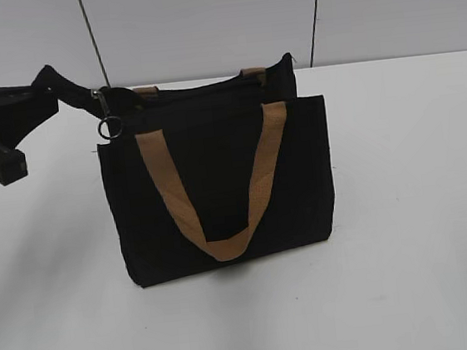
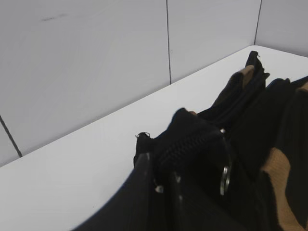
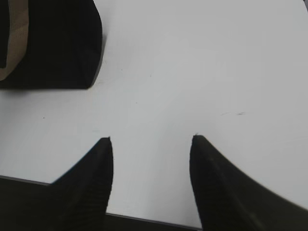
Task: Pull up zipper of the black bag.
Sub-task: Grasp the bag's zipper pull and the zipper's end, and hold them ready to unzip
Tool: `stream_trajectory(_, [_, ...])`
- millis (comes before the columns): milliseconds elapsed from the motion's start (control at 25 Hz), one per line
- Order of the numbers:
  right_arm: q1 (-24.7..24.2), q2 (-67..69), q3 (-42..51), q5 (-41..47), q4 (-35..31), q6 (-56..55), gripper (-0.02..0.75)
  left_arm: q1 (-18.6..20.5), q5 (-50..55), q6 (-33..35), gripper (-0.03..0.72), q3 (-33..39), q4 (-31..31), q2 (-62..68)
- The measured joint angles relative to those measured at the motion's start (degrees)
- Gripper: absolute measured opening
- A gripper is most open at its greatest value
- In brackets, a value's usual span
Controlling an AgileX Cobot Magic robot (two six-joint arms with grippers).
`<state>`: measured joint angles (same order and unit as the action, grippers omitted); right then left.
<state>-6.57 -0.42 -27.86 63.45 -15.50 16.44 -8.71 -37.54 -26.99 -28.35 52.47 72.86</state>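
- The black bag (image 1: 226, 184) stands upright on the white table (image 1: 420, 205), near the middle of the exterior view.
- One tan handle (image 1: 218, 185) hangs down the front of the bag in a long loop. Bits of a second tan handle (image 1: 253, 71) peek out at the top, behind the opening.
- The left claw (image 1: 70, 90) comes in from the left and is at the bag's top left corner. Its fingers are pinched together on a bunch of black cloth there, at the end of the zip line.
- In the left wrist view the two fingers (image 2: 144, 173) sit close together with the cloth and zip teeth squeezed between them.
- The zipper (image 1: 102, 105) is at that same top left corner, just beside the left claw. A round metal ring (image 1: 109, 128) dangles from it, down over the bag's front edge.
- The right claw (image 3: 151, 144) is not seen in the exterior view. Its own camera shows its two fingers spread apart over bare table, holding nothing.
- A bottom corner of the bag shows at the top left of that view, apart from the right claw.
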Motion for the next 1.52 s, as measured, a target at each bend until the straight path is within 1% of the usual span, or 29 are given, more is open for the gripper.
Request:
stream_trajectory(240, [0.0,0.0,0.0,-0.6,-1.1,0.0,0.403,0.0,0.1,0.0,0.029,0.0,0.0,0.0])
stream_trajectory(360, [0.0,0.5,-0.9,-2.0,-3.3,0.2,0.403,0.0,0.1,0.0,0.029,0.0,0.0,0.0])
stream_trajectory(480, [0.0,5.7,-2.6,-3.4,-8.0,3.8,0.403,0.0,-0.3,0.0,0.029,0.0,0.0,0.0])
stream_trajectory(800, [0.2,23.8,-9.3,-6.4,-20.5,20.7,0.403,0.0,-3.8,0.0,0.029,0.0,-1.0,-1.5])
stream_trajectory(920, [0.2,30.4,-10.2,-9.1,-27.5,27.7,0.403,0.0,-3.9,0.0,0.029,0.0,-2.3,-2.8])
stream_trajectory(1040, [0.3,36.3,-10.3,-10.0,-38.2,38.6,0.403,0.0,-4.1,0.0,0.029,0.0,-2.7,-3.6])
stream_trajectory(1160, [0.3,42.0,-10.6,-10.9,-47.1,48.2,0.403,0.0,-4.1,0.0,0.029,0.0,-2.8,-3.9])
stream_trajectory(1360, [0.9,51.8,-10.6,-11.8,-57.3,59.7,0.403,0.0,-4.2,0.0,0.029,0.0,-4.2,-4.0])
stream_trajectory(1440, [3.8,54.5,-10.6,-13.5,-60.4,63.2,0.403,0.0,-4.1,0.0,0.029,0.0,-4.5,-4.0])
stream_trajectory(1520, [9.5,57.4,-11.0,-17.2,-61.4,65.4,0.403,0.0,-4.1,0.0,0.029,0.0,-4.6,-4.0])
